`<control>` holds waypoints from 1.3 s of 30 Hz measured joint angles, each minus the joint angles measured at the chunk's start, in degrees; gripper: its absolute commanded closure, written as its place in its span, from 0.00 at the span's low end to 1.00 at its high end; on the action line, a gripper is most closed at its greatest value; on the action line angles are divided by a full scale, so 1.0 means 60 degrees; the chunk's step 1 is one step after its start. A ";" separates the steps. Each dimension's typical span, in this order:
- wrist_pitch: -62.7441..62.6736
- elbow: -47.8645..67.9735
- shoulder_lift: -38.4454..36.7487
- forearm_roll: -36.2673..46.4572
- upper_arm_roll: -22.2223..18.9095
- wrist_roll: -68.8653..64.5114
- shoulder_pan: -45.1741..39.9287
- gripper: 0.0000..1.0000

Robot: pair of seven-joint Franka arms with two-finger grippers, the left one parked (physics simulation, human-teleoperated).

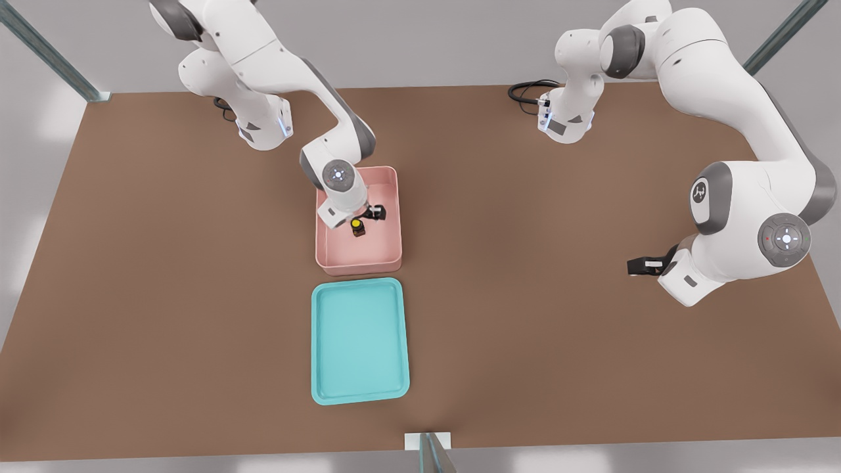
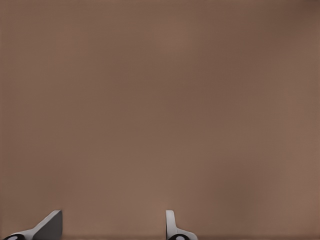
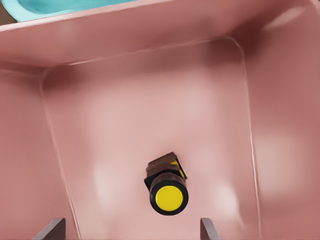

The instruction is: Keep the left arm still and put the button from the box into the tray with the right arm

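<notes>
- The working arm's black two-finger hand [image 1: 365, 217] hangs inside the pale pink, tall-walled rectangular plastic box [image 1: 392, 197], low over its floor.
- Its fingers stand spread apart with nothing between them; in the right wrist view the two grey fingertips [image 3: 50, 230] show wide of each other at the frame's edge, with bare pink floor in the gap.
- The tiny dark brown button with a round yellow top [image 3: 167, 189] rests on the floor of the pink box, free of the fingers (the wrist view shows its yellow face turned toward the camera and its brown block behind it, so it looks tilted).
- In the front view the button [image 1: 357, 226] sits roughly mid-box, just beside the hand and on the side nearer the tray.
- The teal shallow rectangular tray with a low rim and rounded corners [image 1: 317, 341] lies flat on the brown bench [image 1: 525, 315], just beside the box but not touching it, nearer the camera in the front view.
- A corner of that teal tray [image 3: 60, 7] shows beyond the box wall [image 3: 150, 25] in the right wrist view.
</notes>
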 measured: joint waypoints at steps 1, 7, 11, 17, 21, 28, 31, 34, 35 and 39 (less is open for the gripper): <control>0.0097 -0.0092 0.0011 -0.0019 -0.0002 0.0155 -0.0011 0.00; 0.0603 -0.0360 0.0175 -0.0170 -0.0085 0.0905 -0.0185 0.00; 0.0930 -0.0374 0.0442 -0.0265 -0.0102 0.1280 -0.0326 0.00; 0.1259 -0.0310 0.0687 -0.0240 -0.0043 0.1740 -0.0095 0.00; 0.1426 -0.0331 0.0766 -0.0169 -0.0030 0.2009 0.0084 0.00; 0.1523 -0.0674 0.0610 -0.0148 -0.0015 0.2372 0.0221 0.00; 0.1515 -0.0840 0.0484 -0.0149 -0.0015 0.2481 0.0206 0.00; 0.1509 -0.0926 0.0453 -0.0176 -0.0031 0.2566 0.0147 0.00; 0.1509 -0.0935 0.0450 -0.0191 -0.0059 0.2590 0.0118 0.00; 0.1523 -0.0930 0.0418 -0.0251 -0.0105 0.2671 -0.0112 0.00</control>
